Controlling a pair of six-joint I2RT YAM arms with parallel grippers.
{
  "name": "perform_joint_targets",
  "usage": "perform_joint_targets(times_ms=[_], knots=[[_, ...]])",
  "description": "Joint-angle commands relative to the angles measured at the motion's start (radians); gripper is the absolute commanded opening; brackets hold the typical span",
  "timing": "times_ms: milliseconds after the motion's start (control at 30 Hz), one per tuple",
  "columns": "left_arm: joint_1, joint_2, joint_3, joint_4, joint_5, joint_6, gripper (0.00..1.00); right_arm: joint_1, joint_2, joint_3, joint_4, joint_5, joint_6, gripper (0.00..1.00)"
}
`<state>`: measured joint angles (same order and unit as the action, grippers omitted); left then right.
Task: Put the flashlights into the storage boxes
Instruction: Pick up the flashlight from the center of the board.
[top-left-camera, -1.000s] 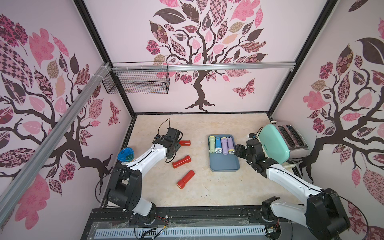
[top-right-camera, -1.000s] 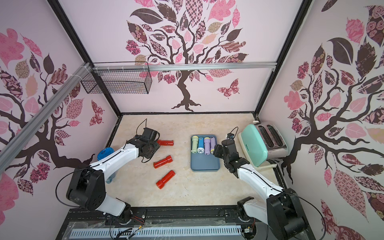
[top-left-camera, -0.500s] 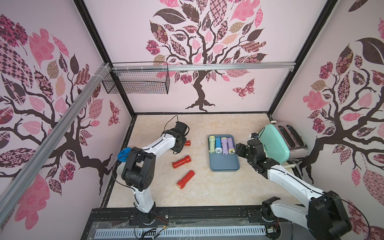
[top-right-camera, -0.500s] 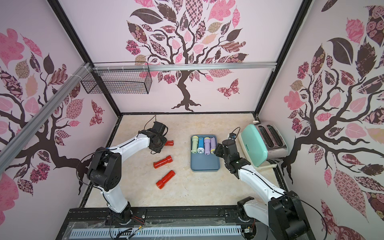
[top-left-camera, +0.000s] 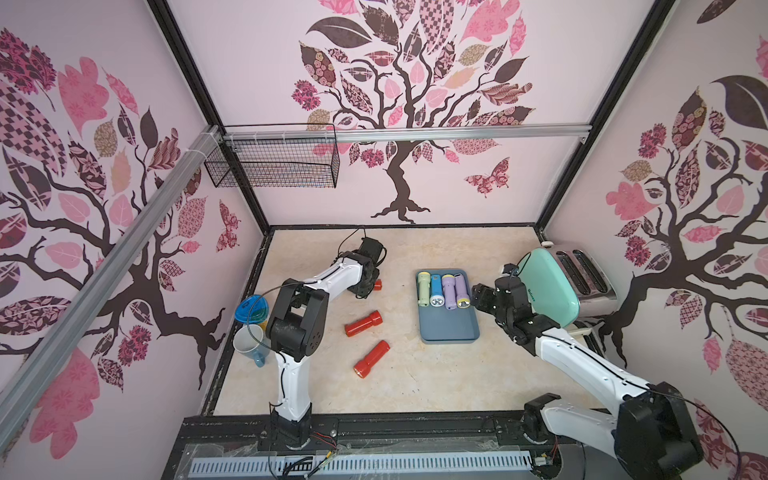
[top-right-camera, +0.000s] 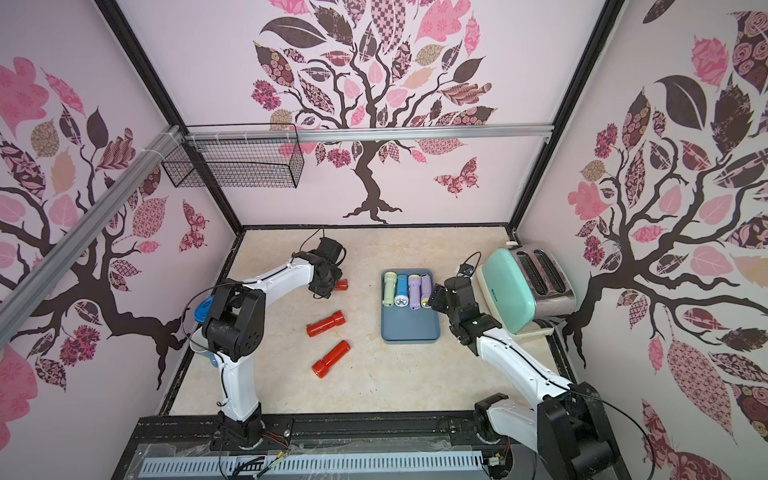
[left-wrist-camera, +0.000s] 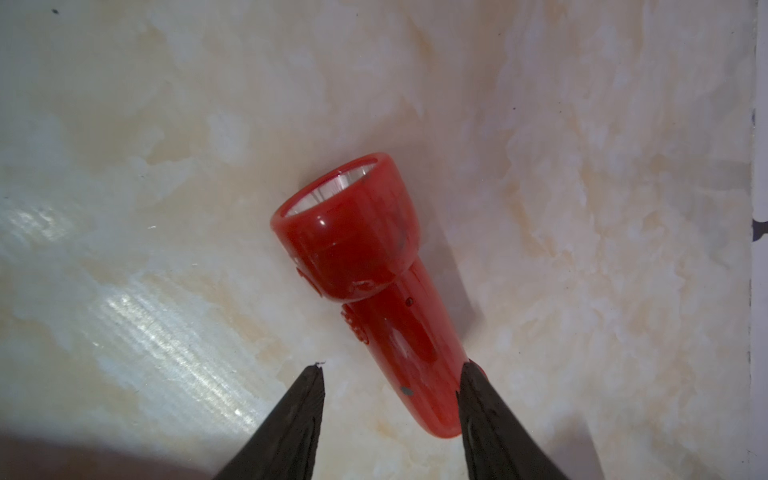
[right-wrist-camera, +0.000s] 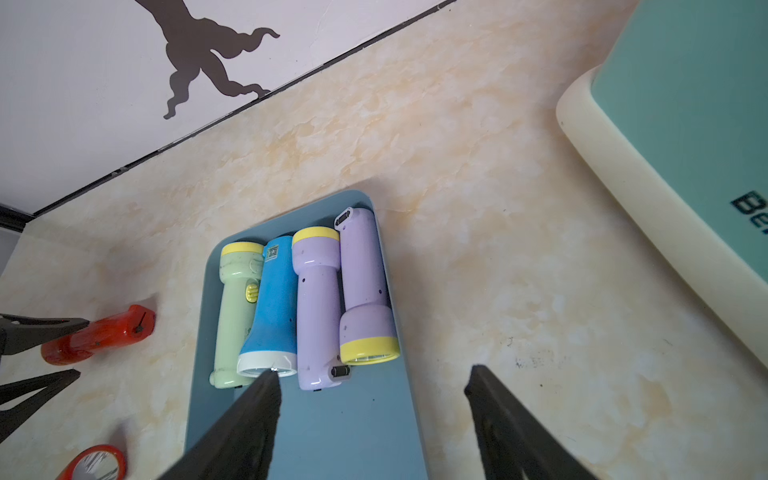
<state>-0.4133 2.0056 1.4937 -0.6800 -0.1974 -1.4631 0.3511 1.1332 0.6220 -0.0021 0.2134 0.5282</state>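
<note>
Several flashlights lie side by side at the far end of the slate-blue storage box (top-left-camera: 449, 328): pale green (top-left-camera: 423, 287), blue (top-left-camera: 435, 290) and two lilac (top-left-camera: 448, 291) (right-wrist-camera: 365, 286). Three red flashlights lie on the table. My left gripper (left-wrist-camera: 393, 365) is open around the tail of the far red one (left-wrist-camera: 365, 257) (top-left-camera: 377, 284); one finger touches it, the other stands apart. The other two red ones (top-left-camera: 363, 323) (top-left-camera: 371, 359) lie loose nearer the front. My right gripper (right-wrist-camera: 372, 370) (top-left-camera: 476, 297) hangs open and holds nothing over the box's right rim.
A mint-green toaster (top-left-camera: 548, 286) stands close behind the right wrist. A blue-lidded cup (top-left-camera: 251, 309) and a pale mug (top-left-camera: 249, 338) sit at the left edge beside the left arm. A black wire basket (top-left-camera: 272, 162) hangs on the back-left wall.
My left gripper has moved right, over the tail of the far red flashlight, and the arm has swung round. The right jaws have spread wider beside the box.
</note>
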Motion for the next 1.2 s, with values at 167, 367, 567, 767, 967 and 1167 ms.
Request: perform_joint_targets(times_ms=[167,367,567,767,967,1167], knots=[[-0.004,0.054,0.068,-0.001,-0.027,0.013,0.56,0.003,0.010,0.035,-0.027,0.028,0.000,0.75],[-0.004,0.145,0.121,0.004,0.050,-0.017,0.56,0.003,0.018,0.033,-0.024,0.038,-0.002,0.75],[-0.004,0.181,0.137,0.006,0.050,-0.010,0.51,0.002,0.031,0.033,-0.021,0.052,-0.004,0.73],[-0.003,0.148,0.106,0.007,0.021,0.054,0.36,0.002,0.045,0.031,-0.014,0.052,0.000,0.73],[0.005,0.022,-0.026,0.129,0.072,0.268,0.22,0.000,0.044,0.021,0.000,0.053,-0.002,0.72],[0.003,-0.112,-0.149,0.230,0.198,0.575,0.17,0.002,-0.004,-0.013,0.017,0.073,-0.007,0.71]])
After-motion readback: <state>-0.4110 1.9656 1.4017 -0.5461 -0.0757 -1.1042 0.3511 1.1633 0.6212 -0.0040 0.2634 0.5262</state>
